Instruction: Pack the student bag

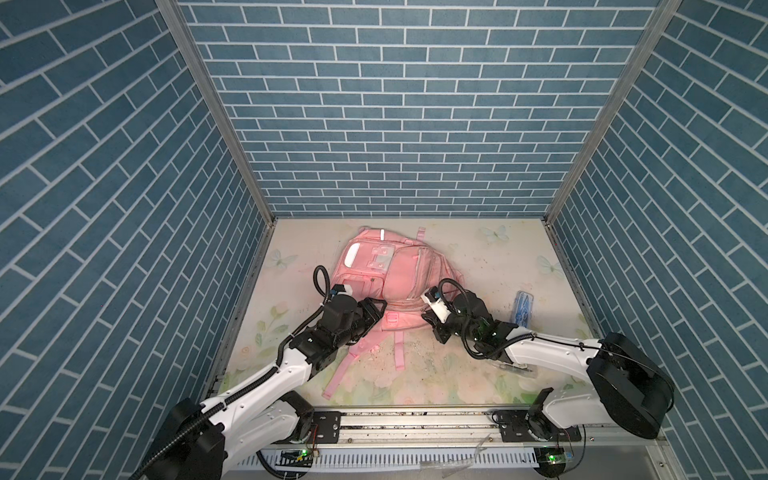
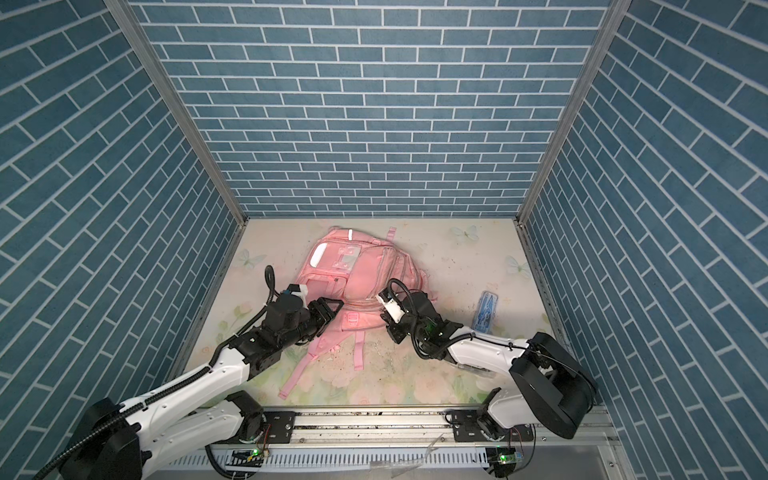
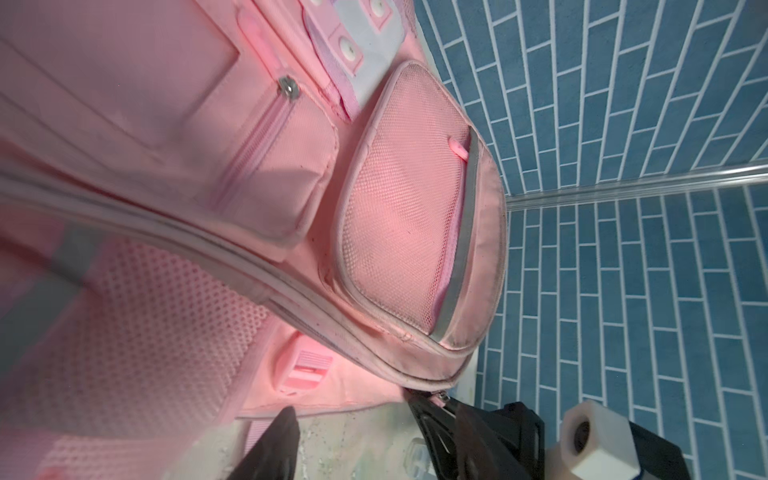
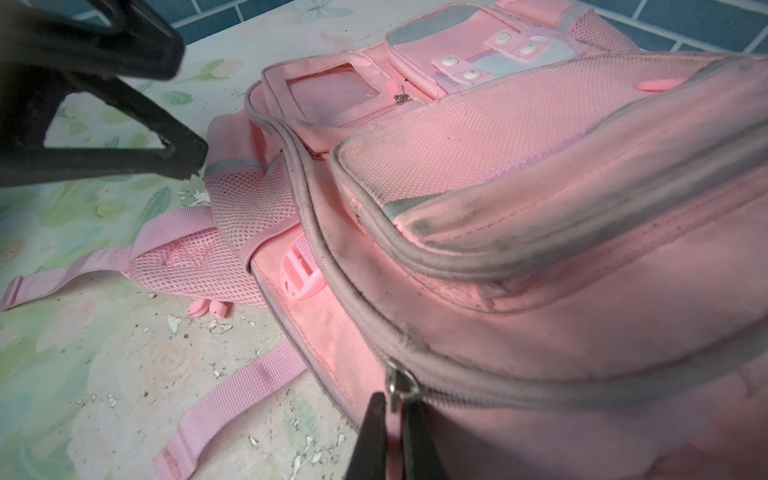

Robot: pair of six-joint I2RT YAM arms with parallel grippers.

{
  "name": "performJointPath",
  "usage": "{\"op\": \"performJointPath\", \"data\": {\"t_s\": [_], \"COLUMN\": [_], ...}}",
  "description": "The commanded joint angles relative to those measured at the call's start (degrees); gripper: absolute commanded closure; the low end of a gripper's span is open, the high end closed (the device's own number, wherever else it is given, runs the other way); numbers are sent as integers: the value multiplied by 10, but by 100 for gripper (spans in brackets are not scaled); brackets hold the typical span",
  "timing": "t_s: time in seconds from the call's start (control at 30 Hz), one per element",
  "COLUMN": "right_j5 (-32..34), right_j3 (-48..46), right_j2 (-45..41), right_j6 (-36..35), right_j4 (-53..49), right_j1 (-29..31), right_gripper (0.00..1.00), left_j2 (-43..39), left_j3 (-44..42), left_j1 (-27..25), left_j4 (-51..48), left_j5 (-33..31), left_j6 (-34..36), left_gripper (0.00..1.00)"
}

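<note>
The student bag (image 1: 399,270), a big pink backpack, lies flat in the middle of the floral table, its straps (image 1: 353,365) trailing toward the front edge. My left gripper (image 1: 380,308) stands open at the bag's near left edge with nothing between its fingers; the left wrist view shows the mesh side pocket and a pink buckle (image 3: 305,370) just ahead of it. My right gripper (image 4: 395,405) is shut on a metal zipper pull (image 4: 397,386) at the bag's near right corner. The main zip (image 4: 582,395) looks closed.
A clear blue case (image 1: 524,309) lies on the table right of the bag. A clear plastic item (image 1: 511,368) sits partly under my right arm. Blue brick walls close in three sides. White flakes litter the table between the straps.
</note>
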Motion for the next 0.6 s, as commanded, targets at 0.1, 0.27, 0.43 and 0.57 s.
{"op": "performJointPath", "data": {"t_s": [0.1,0.27,0.43,0.57], "right_j5": [-3,2,10,16], "right_j3": [5,15,16,9], "right_j2": [-8,0,-2,-11], "right_j6": [-15,-18,-16,-13], "right_j4": [9,-2,-3,1], "right_j1": [22,31,35,35], "right_gripper": [100,100,100,100], "left_j2": [67,137,189,199], "left_j3": [-13,3,8,1], "left_j1": [-72,-97,-96,-82], "left_j4": [124,172,205,210], "left_j5": [-109,-129,-112,-98], "left_j6": [-131,-138,-136,-130], "left_gripper": [40,42,57,86]}}
